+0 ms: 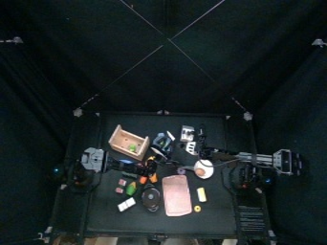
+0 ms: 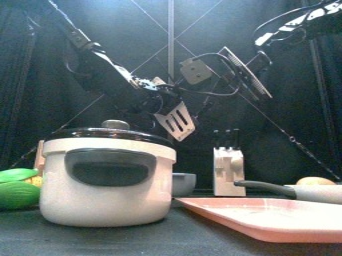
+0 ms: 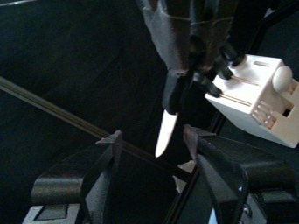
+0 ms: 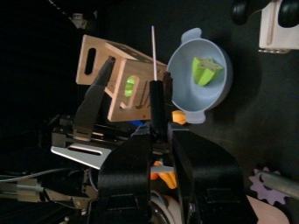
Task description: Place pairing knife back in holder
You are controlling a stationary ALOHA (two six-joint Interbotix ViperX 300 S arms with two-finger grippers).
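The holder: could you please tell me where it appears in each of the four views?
Top view: holder, behind the table's middle.
Front view: holder, right of the white pot.
Left wrist view: holder, by the right edge.
Right wrist view: holder, upper right corner.
Shared landmark: the knife, in both wrist views.

Two black arms, matte jointed links with rounded housings. Left arm (image 2: 114, 72) chunky black segments, thin black cables looped alongside. Right arm (image 2: 297, 25) black, glossy highlights on the upper link, cable trailing. Left gripper (image 3: 158, 179) has broad black moulded jaws with flat inner faces. Right gripper (image 4: 126, 131) black, long narrow jaws, boxy body.
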